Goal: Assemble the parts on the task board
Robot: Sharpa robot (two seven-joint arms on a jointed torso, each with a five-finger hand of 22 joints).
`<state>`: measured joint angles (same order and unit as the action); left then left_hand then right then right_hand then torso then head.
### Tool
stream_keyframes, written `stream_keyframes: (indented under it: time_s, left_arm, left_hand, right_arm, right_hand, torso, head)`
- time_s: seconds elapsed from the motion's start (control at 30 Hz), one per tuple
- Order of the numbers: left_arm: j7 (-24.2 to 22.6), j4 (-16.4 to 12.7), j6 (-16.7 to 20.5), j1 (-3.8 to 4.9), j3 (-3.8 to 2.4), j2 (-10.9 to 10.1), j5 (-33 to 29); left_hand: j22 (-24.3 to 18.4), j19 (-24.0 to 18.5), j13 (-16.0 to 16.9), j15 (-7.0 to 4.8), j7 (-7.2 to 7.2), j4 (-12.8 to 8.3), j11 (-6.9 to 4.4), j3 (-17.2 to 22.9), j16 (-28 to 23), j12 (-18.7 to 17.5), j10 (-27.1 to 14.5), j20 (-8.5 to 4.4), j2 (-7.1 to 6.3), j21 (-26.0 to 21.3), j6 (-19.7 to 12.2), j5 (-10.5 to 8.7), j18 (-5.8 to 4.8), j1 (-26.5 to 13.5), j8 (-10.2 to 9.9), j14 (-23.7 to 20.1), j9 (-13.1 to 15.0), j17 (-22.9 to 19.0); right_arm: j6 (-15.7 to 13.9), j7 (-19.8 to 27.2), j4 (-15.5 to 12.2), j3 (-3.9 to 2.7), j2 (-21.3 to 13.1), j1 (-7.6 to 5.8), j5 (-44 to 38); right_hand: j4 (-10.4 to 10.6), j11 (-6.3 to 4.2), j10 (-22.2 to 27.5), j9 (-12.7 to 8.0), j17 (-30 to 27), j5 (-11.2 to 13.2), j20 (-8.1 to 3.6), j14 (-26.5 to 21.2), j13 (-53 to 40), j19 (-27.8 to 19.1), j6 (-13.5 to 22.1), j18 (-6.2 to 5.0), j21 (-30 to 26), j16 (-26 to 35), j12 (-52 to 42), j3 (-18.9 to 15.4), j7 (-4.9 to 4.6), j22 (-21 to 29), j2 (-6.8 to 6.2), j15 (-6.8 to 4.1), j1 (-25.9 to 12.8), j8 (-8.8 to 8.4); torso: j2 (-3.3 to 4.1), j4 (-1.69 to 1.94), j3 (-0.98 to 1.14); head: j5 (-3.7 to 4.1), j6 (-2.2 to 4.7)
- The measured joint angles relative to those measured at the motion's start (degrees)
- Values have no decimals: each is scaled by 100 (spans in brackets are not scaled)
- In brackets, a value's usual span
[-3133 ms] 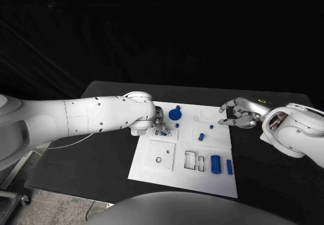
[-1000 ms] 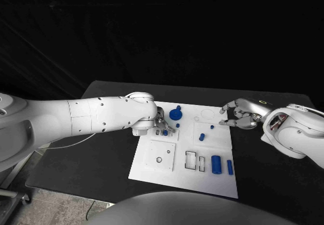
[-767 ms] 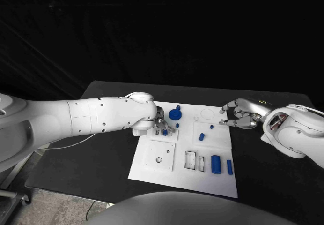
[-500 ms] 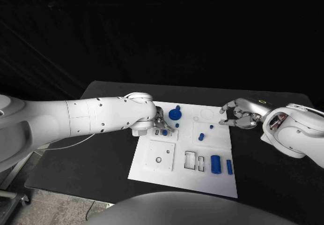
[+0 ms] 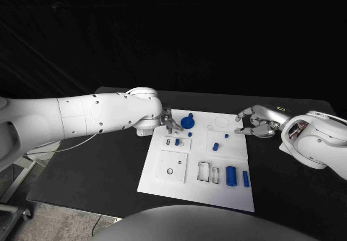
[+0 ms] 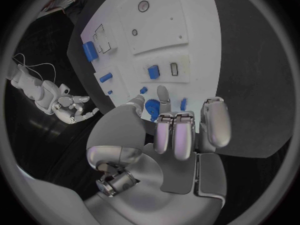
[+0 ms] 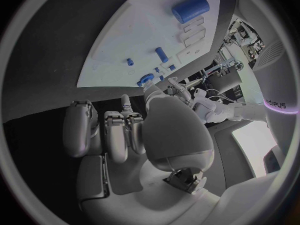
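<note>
The board [image 5: 195, 186] lies mid-frame on the black bench [image 5: 94, 175], blue parts [image 5: 230, 175] scattered on it. The left hand [image 5: 170, 123] hovers at the board's upper left edge beside a round part [image 5: 188, 121], grasping nothing, fingers apart. The right hand [image 5: 254, 123], at the upper right corner, is loosely curled and empty.

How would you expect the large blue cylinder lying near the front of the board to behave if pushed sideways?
The large blue cylinder lies on its side on the flat task board, so it would probably roll. It looks rigid and smooth, so possibly slippery to pinch.
</note>
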<state>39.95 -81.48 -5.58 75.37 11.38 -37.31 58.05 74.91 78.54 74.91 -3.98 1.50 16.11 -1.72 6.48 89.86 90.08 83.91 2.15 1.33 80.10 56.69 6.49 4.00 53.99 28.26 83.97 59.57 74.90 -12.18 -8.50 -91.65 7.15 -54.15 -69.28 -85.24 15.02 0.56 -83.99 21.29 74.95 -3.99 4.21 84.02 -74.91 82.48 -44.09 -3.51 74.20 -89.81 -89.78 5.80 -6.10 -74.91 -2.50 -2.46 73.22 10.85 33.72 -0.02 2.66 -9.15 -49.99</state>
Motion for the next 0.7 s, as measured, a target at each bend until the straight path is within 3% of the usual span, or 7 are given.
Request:
stream_keyframes:
  time_s: [0.13,0.3,0.5,0.7]
  left_arm:
    - [1,1,-62,205,-16,-45,31]
    - [1,160,-167,327,-23,-48,70]
    - [1,433,-277,354,-15,9,116]
    - [2,648,-339,318,18,111,142]
  left_hand:
    - [0,0,0,0,1,-34,0,-47,0,0,0,0,-60,0,1,0,0,137,0,0,16,0]
    - [0,0,0,0,1,-34,0,-77,0,0,0,0,-83,0,1,0,0,230,0,0,24,4]
    - [0,0,0,0,1,-50,0,-93,0,0,0,0,-73,0,1,0,0,406,0,0,32,5]
    - [0,0,0,0,1,-34,0,-108,0,0,0,0,-76,0,1,49,0,498,-21,0,44,4]
  right_arm:
    - [-2,5,2,0,3,0,0]
    - [-2,7,8,0,20,1,2]
    - [-2,13,19,0,33,5,4]
    - [-4,24,24,0,36,34,7]
  right_hand:
    - [0,0,0,0,0,0,0,0,0,0,-9,0,0,0,0,0,-9,0,0,0,0,0]
    - [0,0,0,0,-1,0,0,0,0,0,-9,0,0,0,0,0,-9,0,0,0,0,0]
    - [0,0,0,-6,-1,-25,0,0,0,0,-9,0,0,0,0,0,-9,1,0,0,0,0]
    - [0,0,0,-12,-1,-25,0,0,0,0,-9,0,0,0,0,0,-9,1,0,0,0,0]
  torso:
    - [7,-4,-2]
    - [8,-4,-2]
    - [17,3,-5]
    - [18,4,-9]
  head:
    - [-3,0]
    - [5,0]
    - [25,0]
    - [41,0]
